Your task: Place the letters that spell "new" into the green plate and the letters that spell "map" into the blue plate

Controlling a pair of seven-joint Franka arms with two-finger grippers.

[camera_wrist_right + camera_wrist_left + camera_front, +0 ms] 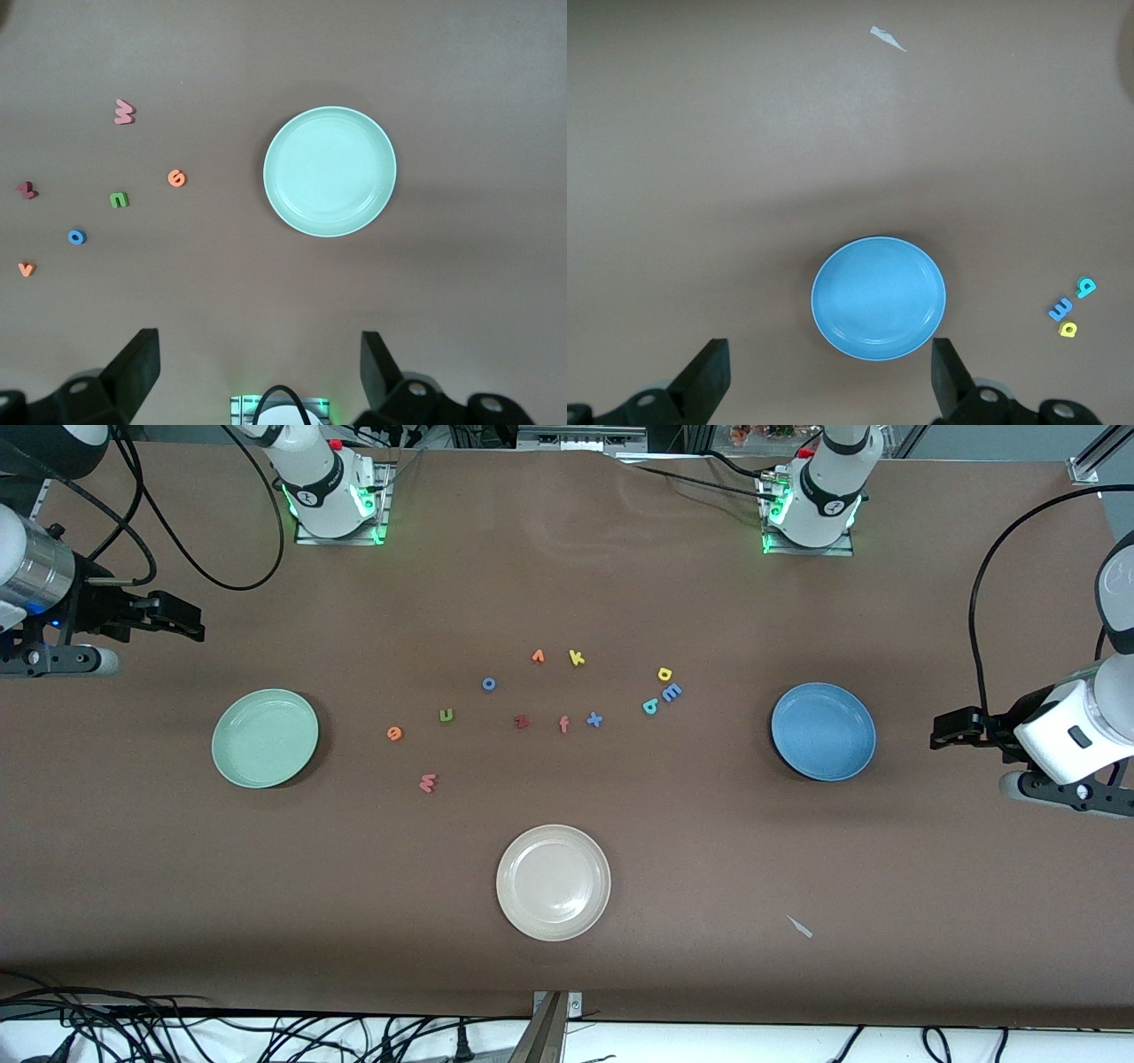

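Note:
The pale green plate (pixel 264 738) (pixel 330 171) lies toward the right arm's end and holds nothing. Beside it lie the orange e (pixel 394 732) (pixel 176 178), olive n (pixel 446 715) (pixel 119 199) and salmon w (pixel 428 783) (pixel 124 112). The blue plate (pixel 823 732) (pixel 878 298), also bare, lies toward the left arm's end. Close together beside it are the blue m (pixel 671 692) (pixel 1060 309), yellow letter (pixel 665 674) (pixel 1068 329) and teal letter (pixel 650 707) (pixel 1086 286). My right gripper (pixel 190 622) (pixel 260 376) hangs open over the table's end past the green plate. My left gripper (pixel 943 731) (pixel 830 381) hangs open past the blue plate.
A cream-white plate (pixel 553 882) lies nearest the front camera. Other letters sit mid-table: blue o (pixel 488 684), small orange letter (pixel 538 656), yellow k (pixel 577 658), dark red z (pixel 522 722), orange f (pixel 563 724), blue x (pixel 594 719). A white scrap (pixel 800 926) lies beside the cream plate.

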